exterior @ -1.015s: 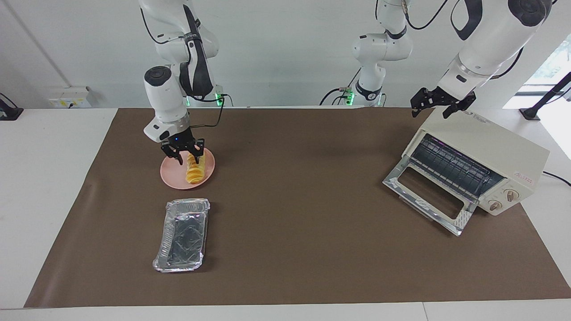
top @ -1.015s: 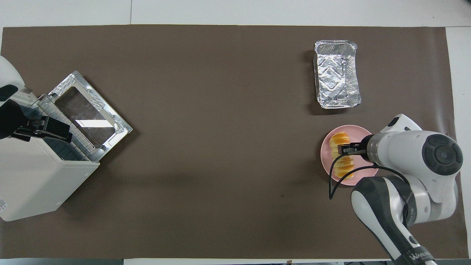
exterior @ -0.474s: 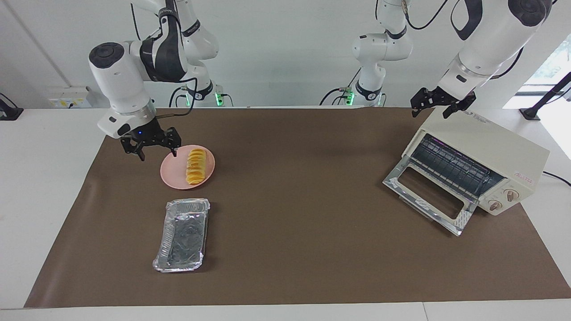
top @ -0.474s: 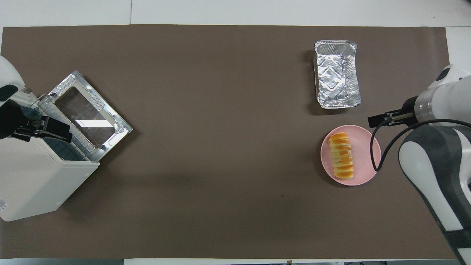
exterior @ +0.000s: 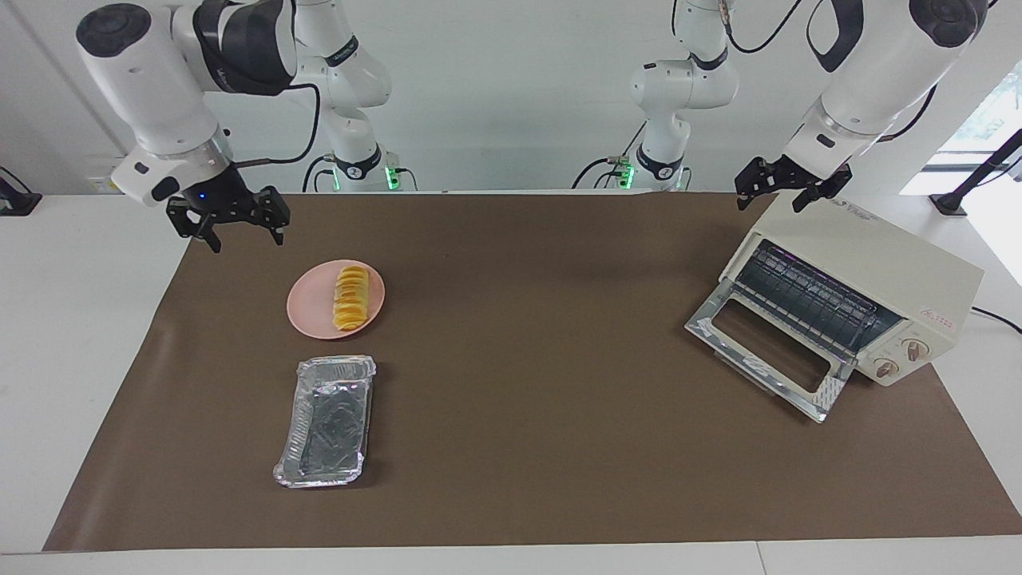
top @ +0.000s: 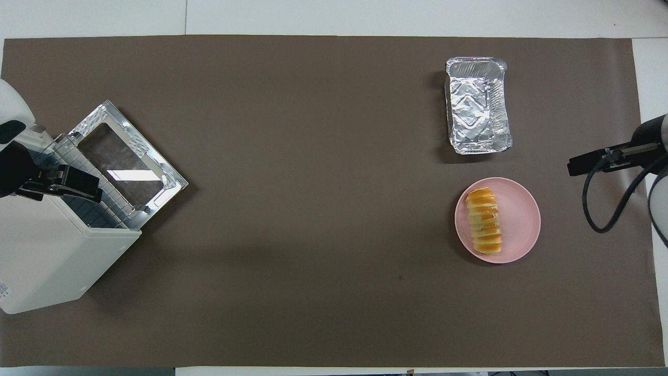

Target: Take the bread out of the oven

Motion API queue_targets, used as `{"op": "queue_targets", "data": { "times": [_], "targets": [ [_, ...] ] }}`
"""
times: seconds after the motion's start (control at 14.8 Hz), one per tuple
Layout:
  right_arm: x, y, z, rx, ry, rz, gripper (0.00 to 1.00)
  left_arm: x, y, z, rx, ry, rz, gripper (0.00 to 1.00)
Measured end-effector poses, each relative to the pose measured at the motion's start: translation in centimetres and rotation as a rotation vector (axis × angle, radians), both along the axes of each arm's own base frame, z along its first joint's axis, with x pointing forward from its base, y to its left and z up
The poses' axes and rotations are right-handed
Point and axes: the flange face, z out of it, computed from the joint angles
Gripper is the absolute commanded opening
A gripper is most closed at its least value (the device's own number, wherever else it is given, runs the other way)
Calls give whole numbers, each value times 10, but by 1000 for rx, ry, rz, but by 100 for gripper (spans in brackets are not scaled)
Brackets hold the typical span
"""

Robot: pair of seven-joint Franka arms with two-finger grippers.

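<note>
The bread (exterior: 351,299) (top: 484,220), a ridged golden loaf, lies on a pink plate (exterior: 307,310) (top: 523,219) toward the right arm's end of the table. My right gripper (exterior: 246,239) (top: 576,167) hangs open and empty in the air, over the mat's edge beside the plate and clear of the bread. The cream-white oven (exterior: 874,267) (top: 47,256) stands at the left arm's end with its glass door (exterior: 762,355) (top: 125,167) dropped open and its wire rack bare. My left gripper (exterior: 770,204) (top: 68,185) waits open over the oven's top.
A silver foil tray (exterior: 327,423) (top: 477,107) lies farther from the robots than the plate. A brown mat (exterior: 527,335) covers most of the table. White table shows around the mat's edges.
My right gripper has let go of the bread, risen and swung away from the plate toward the right arm's end of the table. The bread stays on the plate. The left arm has not moved.
</note>
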Motion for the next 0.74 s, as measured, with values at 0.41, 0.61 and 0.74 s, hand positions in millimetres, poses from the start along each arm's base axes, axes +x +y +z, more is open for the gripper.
{"op": "queue_targets", "data": {
  "times": [0.41, 0.61, 0.74],
  "targets": [
    [-9, -15, 26, 3, 39, -30, 100, 0, 0, 0, 0, 0, 0, 100],
    [-10, -14, 30, 3, 42, -30, 100, 0, 0, 0, 0, 0, 0, 100],
    [-9, -13, 29, 3, 43, -28, 100, 0, 0, 0, 0, 0, 0, 100]
  ]
}}
